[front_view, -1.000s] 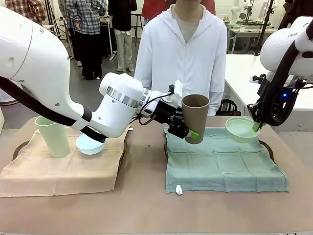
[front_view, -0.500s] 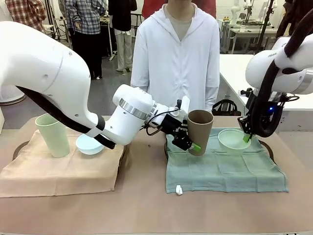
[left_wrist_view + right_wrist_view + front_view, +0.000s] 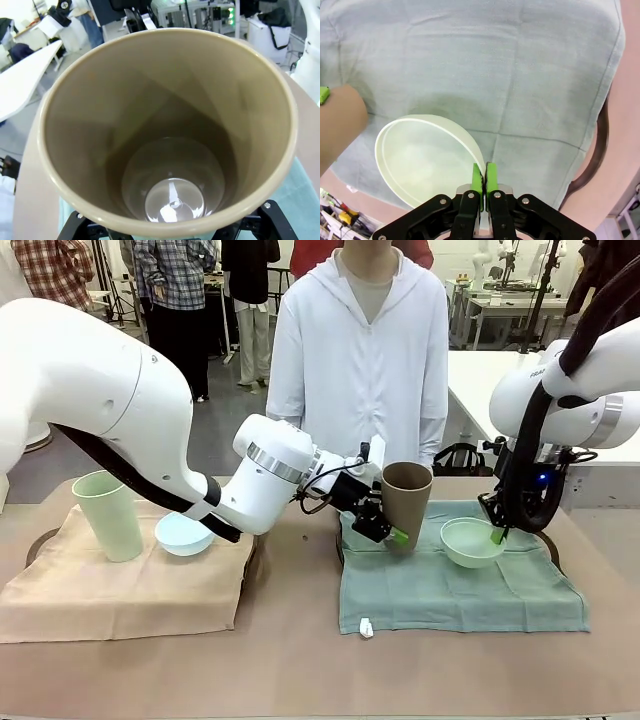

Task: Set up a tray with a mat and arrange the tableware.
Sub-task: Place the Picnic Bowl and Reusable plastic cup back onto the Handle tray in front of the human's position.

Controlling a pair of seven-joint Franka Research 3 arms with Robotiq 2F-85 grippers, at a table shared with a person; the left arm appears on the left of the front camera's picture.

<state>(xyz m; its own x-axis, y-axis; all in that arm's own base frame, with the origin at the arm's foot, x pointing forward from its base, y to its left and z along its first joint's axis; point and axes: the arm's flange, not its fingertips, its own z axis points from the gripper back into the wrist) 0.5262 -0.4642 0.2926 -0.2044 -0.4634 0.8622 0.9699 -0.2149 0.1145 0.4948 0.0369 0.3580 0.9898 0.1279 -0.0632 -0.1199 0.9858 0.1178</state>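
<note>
A brown table (image 3: 300,670) runs across the near side of a workshop, with a person in a white hooded top (image 3: 360,350) standing at its far edge. On the right lies a pale green cloth mat (image 3: 460,590) over a dark round tray (image 3: 548,540). Above the mat's far left corner the tall brown tapered cup (image 3: 406,502) stands nearly upright, clamped by the left gripper (image 3: 385,530), one green pad against its lower outer wall; the left wrist view looks straight down into the cup's glossy bottom (image 3: 170,200). Just right of it, the small round pale green bowl (image 3: 472,542) hangs close over the mat, slightly tilted, its rim pinched at the right side by the right gripper (image 3: 497,535), whose green pads (image 3: 479,179) press together on the thin wall. On the left of the table a beige cloth mat (image 3: 120,585) carries the tall pale green tapered cup (image 3: 108,515) and, beside it, the small round light blue bowl (image 3: 183,534), partly behind the left arm.
</note>
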